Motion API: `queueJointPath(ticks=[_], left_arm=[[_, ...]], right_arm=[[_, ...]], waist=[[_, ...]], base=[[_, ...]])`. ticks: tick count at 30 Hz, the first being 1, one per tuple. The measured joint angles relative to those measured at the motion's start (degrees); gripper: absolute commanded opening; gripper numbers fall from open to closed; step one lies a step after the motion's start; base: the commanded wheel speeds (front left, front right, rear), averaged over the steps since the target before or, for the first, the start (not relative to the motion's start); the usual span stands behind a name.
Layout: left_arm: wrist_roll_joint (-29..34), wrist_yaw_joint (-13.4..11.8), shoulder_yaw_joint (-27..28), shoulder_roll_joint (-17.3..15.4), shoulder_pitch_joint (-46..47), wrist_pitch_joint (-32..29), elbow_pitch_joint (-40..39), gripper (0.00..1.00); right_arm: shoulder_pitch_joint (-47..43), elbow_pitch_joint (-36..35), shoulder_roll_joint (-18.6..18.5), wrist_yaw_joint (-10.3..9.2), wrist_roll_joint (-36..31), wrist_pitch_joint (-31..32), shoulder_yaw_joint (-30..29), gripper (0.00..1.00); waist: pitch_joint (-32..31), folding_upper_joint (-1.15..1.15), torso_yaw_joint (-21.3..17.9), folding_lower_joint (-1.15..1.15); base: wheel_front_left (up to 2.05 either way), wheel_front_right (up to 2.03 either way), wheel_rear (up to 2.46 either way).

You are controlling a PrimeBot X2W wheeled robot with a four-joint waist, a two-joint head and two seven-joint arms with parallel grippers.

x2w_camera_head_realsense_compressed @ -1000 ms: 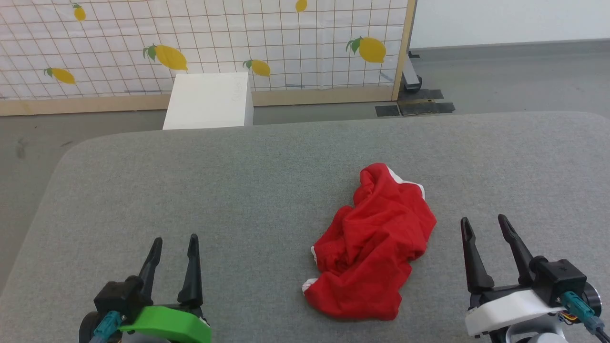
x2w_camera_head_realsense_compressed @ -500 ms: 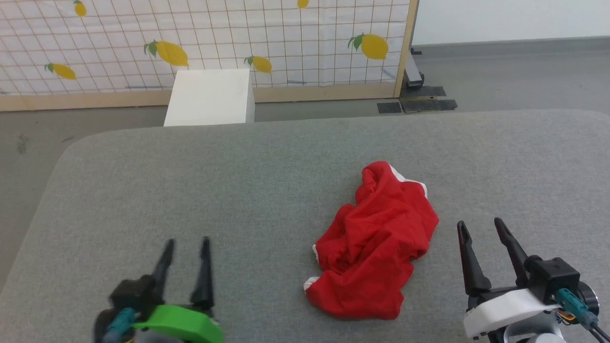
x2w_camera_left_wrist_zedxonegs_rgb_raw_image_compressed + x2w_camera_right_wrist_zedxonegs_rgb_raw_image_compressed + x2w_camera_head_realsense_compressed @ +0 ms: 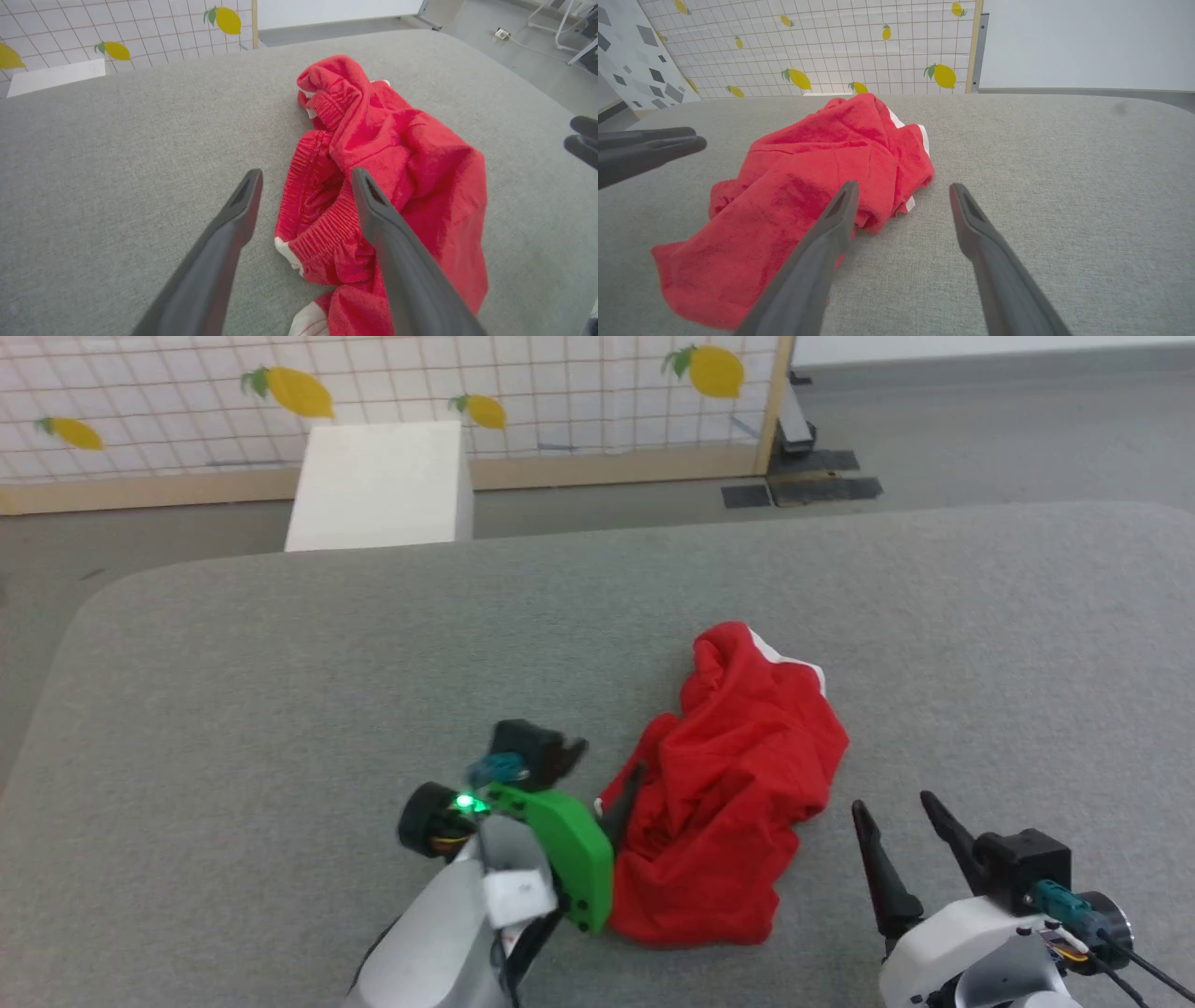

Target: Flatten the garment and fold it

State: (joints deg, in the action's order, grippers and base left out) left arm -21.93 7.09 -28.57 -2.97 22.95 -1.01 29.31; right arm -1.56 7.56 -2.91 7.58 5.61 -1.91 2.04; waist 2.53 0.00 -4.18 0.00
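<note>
The garment (image 3: pixel 738 784) is a crumpled red heap with white trim, lying right of centre on the grey padded table (image 3: pixel 280 663). My left gripper (image 3: pixel 627 793), on its green wrist, points at the heap's left edge. In the left wrist view it is open (image 3: pixel 307 173), and the bunched elastic waistband of the garment (image 3: pixel 327 224) lies between and below its two fingers. My right gripper (image 3: pixel 893 803) stands open near the front edge, just right of the heap. In the right wrist view it (image 3: pixel 903 186) has bare table between its fingers, with the garment (image 3: pixel 817 168) beside its left finger.
A white box (image 3: pixel 378 485) stands on the floor beyond the table's far edge, before a lemon-patterned screen (image 3: pixel 560 392) with a wooden frame. The table's left corner is rounded. Grey floor lies to the left and behind.
My left arm has swung right and forward from the front left of the table to the garment's left edge. The head camera has tilted down. The right gripper has come down a little.
</note>
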Motion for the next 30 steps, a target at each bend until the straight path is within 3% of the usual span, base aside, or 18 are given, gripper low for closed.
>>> queueJointPath(ticks=[4, 10, 11, 12, 13, 17, 22, 30], left_arm=[[-3.9, 0.0, -4.8, 0.1, 3.6, -7.6, 5.2, 1.0], [-5.7, -1.7, -7.0, 0.2, 6.8, -19.2, 11.3, 1.0], [-6.1, -1.9, -7.1, 0.2, 7.2, -20.3, 11.5, 0.89], [-6.5, -2.1, -7.1, 0.2, 7.6, -21.2, 11.5, 0.16], [-6.8, -2.4, -7.1, 0.2, 7.8, -21.7, 11.4, 0.0], [-7.9, -5.1, -5.4, 0.2, 7.8, -18.3, 10.0, 0.0], [-9.1, -10.6, 1.4, -0.8, 6.4, -5.2, 5.6, 0.0], [-10.7, -18.2, 11.0, -5.9, -2.9, 8.3, -1.0, 0.0]], right_arm=[[0.0, 0.0, 0.0, 0.0, 0.5, 0.7, 1.2, 1.0], [0.1, 0.0, 0.0, 0.0, 1.0, 0.9, 1.5, 1.0], [0.1, -0.1, 0.0, 0.0, 1.0, 0.9, 1.5, 1.0], [0.1, -0.1, 0.0, 0.0, 1.0, 0.9, 1.5, 1.0], [0.1, -0.1, 0.0, 0.0, 1.0, 0.9, 1.5, 1.0], [0.1, -0.1, 0.0, 0.0, 1.1, 0.9, 1.4, 1.0], [0.1, -0.4, 0.0, 0.0, 1.5, 0.3, 1.4, 1.0], [0.1, -1.4, 0.0, 0.0, 1.7, -0.5, 1.5, 1.0]], waist=[[0.8, 0.0, -1.7, 0.0], [1.8, 0.0, -3.9, 0.0], [2.0, 0.0, -4.1, 0.0], [2.1, 0.0, -4.3, 0.0], [2.2, 0.0, -4.5, 0.0], [2.0, 0.0, -4.3, 0.0], [1.2, 0.0, -3.4, 0.0], [0.3, 0.0, -0.5, 0.0]], base=[[0.0, 0.0, 0.0], [0.0, 0.0, 0.0], [0.0, 0.0, 0.0], [0.0, 0.0, 0.0], [0.0, 0.0, 0.0], [0.0, 0.0, 0.0], [0.0, 0.0, 0.0], [0.0, 0.0, 0.0]])
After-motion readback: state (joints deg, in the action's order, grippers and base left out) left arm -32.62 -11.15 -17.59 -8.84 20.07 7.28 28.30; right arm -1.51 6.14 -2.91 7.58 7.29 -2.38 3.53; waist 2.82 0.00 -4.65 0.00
